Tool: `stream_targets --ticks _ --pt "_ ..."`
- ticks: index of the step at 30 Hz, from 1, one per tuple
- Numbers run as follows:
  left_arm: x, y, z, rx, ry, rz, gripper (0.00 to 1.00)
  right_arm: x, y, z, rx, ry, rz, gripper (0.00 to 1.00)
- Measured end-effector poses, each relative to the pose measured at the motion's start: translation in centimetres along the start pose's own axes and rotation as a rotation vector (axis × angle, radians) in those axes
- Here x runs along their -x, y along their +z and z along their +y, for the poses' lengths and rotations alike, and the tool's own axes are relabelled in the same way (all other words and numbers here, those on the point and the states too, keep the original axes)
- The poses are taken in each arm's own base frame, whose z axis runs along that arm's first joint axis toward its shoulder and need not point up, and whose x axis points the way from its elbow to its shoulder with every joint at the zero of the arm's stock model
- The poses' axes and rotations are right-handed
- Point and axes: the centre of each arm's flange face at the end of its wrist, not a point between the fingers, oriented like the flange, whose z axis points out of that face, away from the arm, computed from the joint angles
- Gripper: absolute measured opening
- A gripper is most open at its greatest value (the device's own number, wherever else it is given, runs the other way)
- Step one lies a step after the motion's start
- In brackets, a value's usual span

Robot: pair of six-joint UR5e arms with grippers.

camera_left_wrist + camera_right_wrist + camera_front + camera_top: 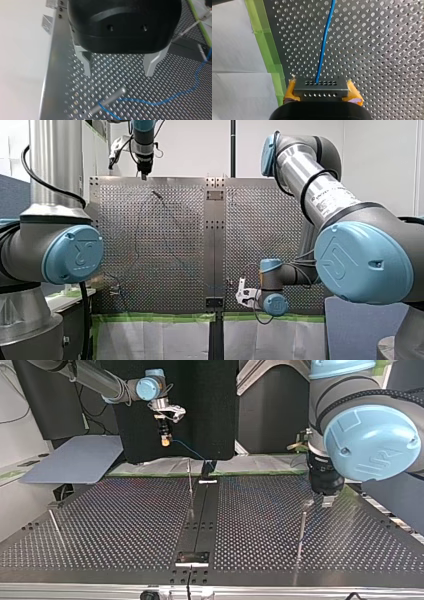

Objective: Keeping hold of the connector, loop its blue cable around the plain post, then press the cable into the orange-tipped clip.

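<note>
My right gripper (pixel 321 87) is shut on the grey connector (pixel 320 90), its yellow pads on both sides. The blue cable (pixel 324 42) leaves the connector and runs out over the perforated plate. In the top view my right gripper (pixel 165 441) hangs high at the back left, the cable (pixel 189 451) trailing down from it. My left gripper (pixel 118 73) is open and empty, with metal fingers (pixel 87 66). Just ahead of it stands the plain post (pixel 108 100), and the cable (pixel 160 102) bends around its foot. In the top view my left gripper (pixel 320 501) hovers over that post (pixel 301 535). I cannot make out an orange tip.
A thin post (pixel 190 482) stands at the plate's centre seam, another (pixel 55 525) at the top view's left. Green tape (pixel 269 55) lines the plate's edge beside white sheeting. My right arm's big elbow (pixel 365 260) fills the front view's right side.
</note>
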Motion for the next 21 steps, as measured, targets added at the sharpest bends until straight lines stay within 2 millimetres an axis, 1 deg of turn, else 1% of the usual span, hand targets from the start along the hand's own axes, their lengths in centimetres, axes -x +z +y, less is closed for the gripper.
stream_targets --ticks 4,8,17,21 --pt "0.1 0.3 -0.7 -0.042 -0.044 -0.027 1.00 0.0 0.0 0.0 -0.001 0.001 0.000 0.00" --pt "-0.6 0.9 -1.5 -0.087 -0.071 -0.036 1.00 0.0 0.0 0.0 0.000 0.003 -0.001 0.00" --pt "-3.5 2.5 -3.3 -0.183 -0.110 -0.029 1.00 0.1 -0.1 0.0 0.001 0.003 -0.006 0.00" --pt "-5.5 3.6 -4.6 -0.231 -0.136 -0.006 1.00 0.1 -0.1 0.0 0.002 0.003 -0.010 0.00"
